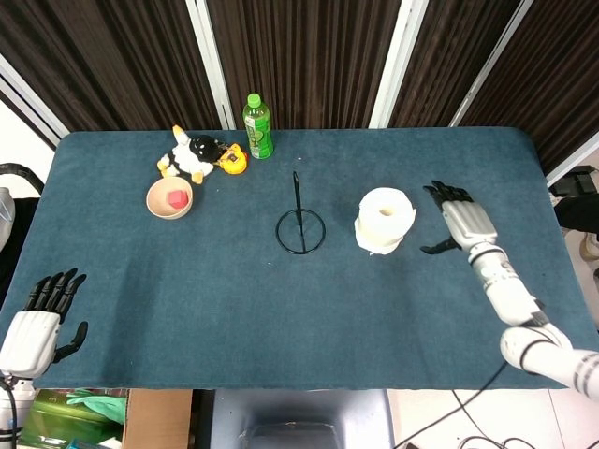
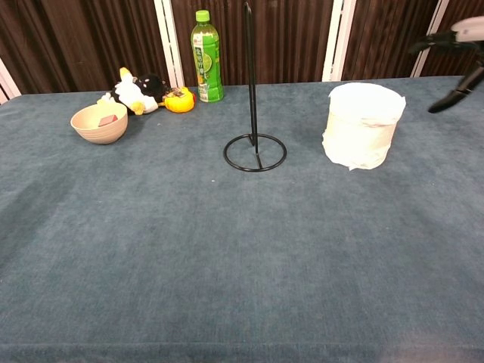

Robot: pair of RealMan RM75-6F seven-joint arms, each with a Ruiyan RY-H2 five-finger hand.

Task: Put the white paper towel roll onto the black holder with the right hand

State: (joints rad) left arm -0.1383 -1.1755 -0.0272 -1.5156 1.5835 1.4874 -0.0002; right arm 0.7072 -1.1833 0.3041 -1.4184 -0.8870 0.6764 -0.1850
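Green bottle [image 1: 257, 125] upright at far edge of blue worktop [image 1: 187, 309]. Just left: plush toy [image 1: 194, 155], black/white w/ orange bits. Nearer, beside it: tan bowl [image 1: 169, 198] w/ red block [image 1: 176, 198] inside.

One paper towel roll [image 1: 385, 220], just left of the right hand [image 1: 460, 221]; one black holder [image 1: 299, 228] left of it; one green bottle [image 1: 257, 125]; one bowl [image 1: 169, 198]; one red block [image 1: 176, 197] inside; a toy cluster [image 1: 198, 155], number unclear.
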